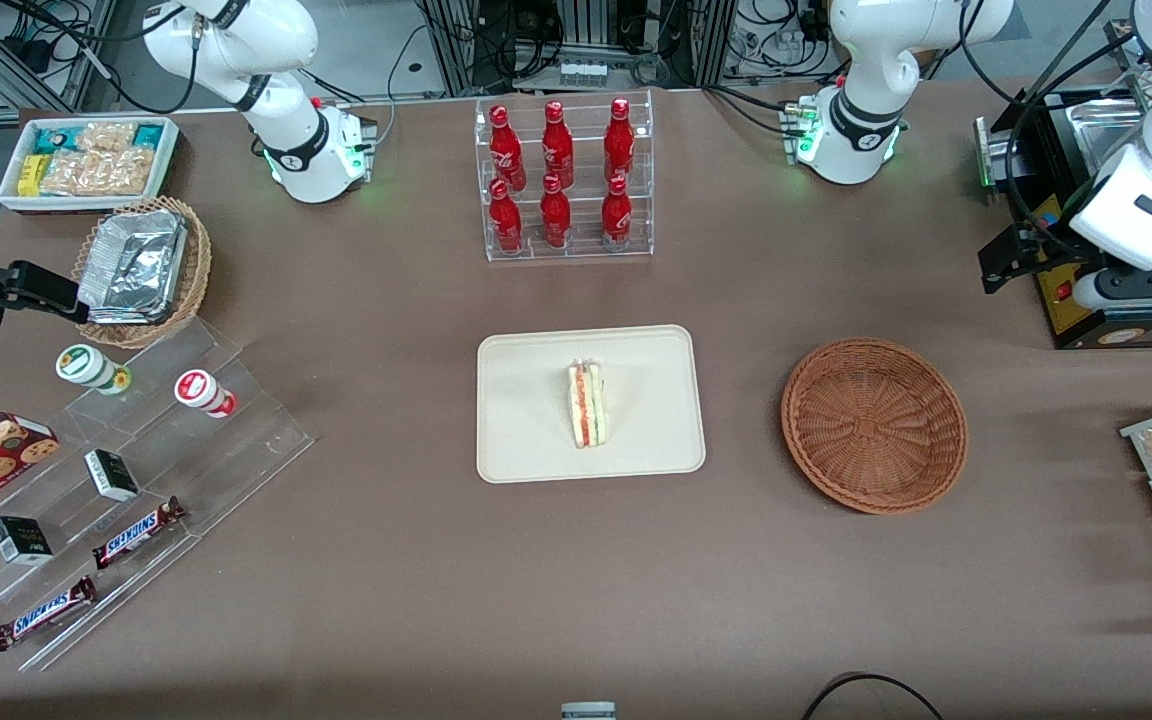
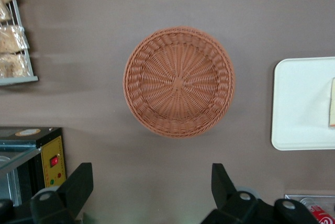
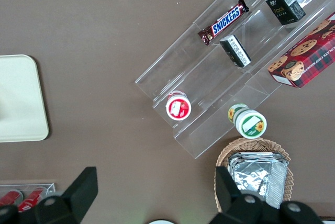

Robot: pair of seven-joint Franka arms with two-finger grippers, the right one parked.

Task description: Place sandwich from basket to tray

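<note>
Left wrist view: sandwich [image 2: 332, 101] edge-cropped on tray [image 2: 299, 103], claw [image 2: 152, 185] spread.

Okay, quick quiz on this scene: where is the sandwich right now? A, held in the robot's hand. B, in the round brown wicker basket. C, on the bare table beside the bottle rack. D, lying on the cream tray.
D: the sandwich lies on the tray, the basket holds nothing, and the hand hangs open and empty above the table beside the basket.

Sandwich [image 1: 587, 404] on tray [image 1: 526, 440], beside empty wicker basket [image 1: 874, 425].
</note>
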